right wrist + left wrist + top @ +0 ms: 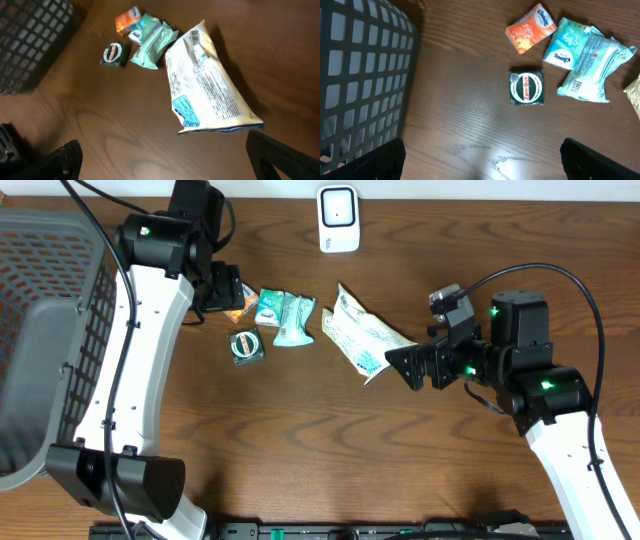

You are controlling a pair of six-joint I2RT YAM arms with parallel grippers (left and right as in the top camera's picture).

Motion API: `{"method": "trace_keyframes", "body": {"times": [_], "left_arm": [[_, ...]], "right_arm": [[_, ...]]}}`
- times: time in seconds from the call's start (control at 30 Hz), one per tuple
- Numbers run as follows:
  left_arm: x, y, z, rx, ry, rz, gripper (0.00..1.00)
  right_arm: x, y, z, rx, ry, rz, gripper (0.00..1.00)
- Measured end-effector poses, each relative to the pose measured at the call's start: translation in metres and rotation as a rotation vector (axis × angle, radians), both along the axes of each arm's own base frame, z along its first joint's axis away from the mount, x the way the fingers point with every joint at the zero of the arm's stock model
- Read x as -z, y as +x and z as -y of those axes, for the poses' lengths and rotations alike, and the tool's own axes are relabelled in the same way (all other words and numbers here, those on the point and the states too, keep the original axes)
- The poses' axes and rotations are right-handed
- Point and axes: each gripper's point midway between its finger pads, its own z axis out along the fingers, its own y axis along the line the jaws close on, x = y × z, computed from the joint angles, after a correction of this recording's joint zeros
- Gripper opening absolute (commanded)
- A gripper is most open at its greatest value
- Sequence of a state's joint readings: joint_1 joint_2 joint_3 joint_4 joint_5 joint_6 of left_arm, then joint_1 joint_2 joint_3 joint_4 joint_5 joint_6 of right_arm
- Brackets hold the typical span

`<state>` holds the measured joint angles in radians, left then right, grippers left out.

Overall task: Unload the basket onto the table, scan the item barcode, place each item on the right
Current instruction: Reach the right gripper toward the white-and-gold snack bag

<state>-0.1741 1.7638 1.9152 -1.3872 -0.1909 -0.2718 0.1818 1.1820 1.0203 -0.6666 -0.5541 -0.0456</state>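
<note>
Black-fingered right gripper (167,160) gapes fully wide and empty, as does left gripper (487,162). Cream crinkly-film snack pouch (207,87) lies flat at centre frame; pinched flat, it may slide or crumple, hiding its barcode (194,36).

left gripper (485,162) spread wide, nothing held | Zam-Buk box (526,88) laid ahead between the jaws | Kleenex pack (530,29), wipes pack (592,65) placed beyond, rightward | basket (360,75) seen outside left jaw

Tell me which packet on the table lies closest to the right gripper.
The large white bag, right beside the right gripper; the smaller packets cluster farther away.
</note>
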Motion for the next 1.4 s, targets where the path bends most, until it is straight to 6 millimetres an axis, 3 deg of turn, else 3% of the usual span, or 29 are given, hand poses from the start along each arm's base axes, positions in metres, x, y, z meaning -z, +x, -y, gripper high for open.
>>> {"method": "trace_keyframes", "body": {"times": [0.23,0.5,0.6,0.77,0.8,0.87,0.9,1.0,1.07,1.2,1.3,1.4], "left_arm": [[0.0,0.0,0.0,0.0,0.0,0.0,0.98],[0.0,0.0,0.0,0.0,0.0,0.0,0.97],[0.0,0.0,0.0,0.0,0.0,0.0,0.98],[0.0,0.0,0.0,-0.001,0.002,0.0,0.98],[0.0,0.0,0.0,-0.001,0.002,0.001,0.98],[0.0,0.0,0.0,-0.001,0.003,0.0,0.98],[0.0,0.0,0.0,-0.001,0.003,0.001,0.98],[0.0,0.0,0.0,-0.001,0.002,0.001,0.97],[0.0,0.0,0.0,-0.001,0.002,0.001,0.98],[0.0,0.0,0.0,-0.001,0.003,0.0,0.98],[0.0,0.0,0.0,-0.001,0.002,0.001,0.98],[0.0,0.0,0.0,-0.001,0.003,0.0,0.98]], "right_arm": [[-0.001,0.001,0.0,0.005,0.006,0.004,0.99],[-0.019,0.021,-0.003,0.069,0.064,0.064,0.98],[-0.028,0.035,-0.007,0.104,0.092,0.105,0.8],[-0.046,0.064,-0.019,0.137,0.17,0.181,0.66],[-0.048,0.068,-0.021,0.145,0.182,0.179,0.57],[-0.049,0.077,-0.027,0.147,0.193,0.167,0.29],[-0.049,0.083,-0.03,0.152,0.2,0.154,0.19],[-0.046,0.102,-0.043,0.152,0.184,0.104,0.06],[-0.039,0.112,-0.05,0.164,0.162,0.055,0.01],[-0.013,0.124,-0.062,0.166,0.091,-0.041,0.01],[0.035,0.119,-0.068,0.153,-0.014,-0.164,0.01],[0.098,0.1,-0.056,0.183,-0.202,-0.32,0.01]]}}
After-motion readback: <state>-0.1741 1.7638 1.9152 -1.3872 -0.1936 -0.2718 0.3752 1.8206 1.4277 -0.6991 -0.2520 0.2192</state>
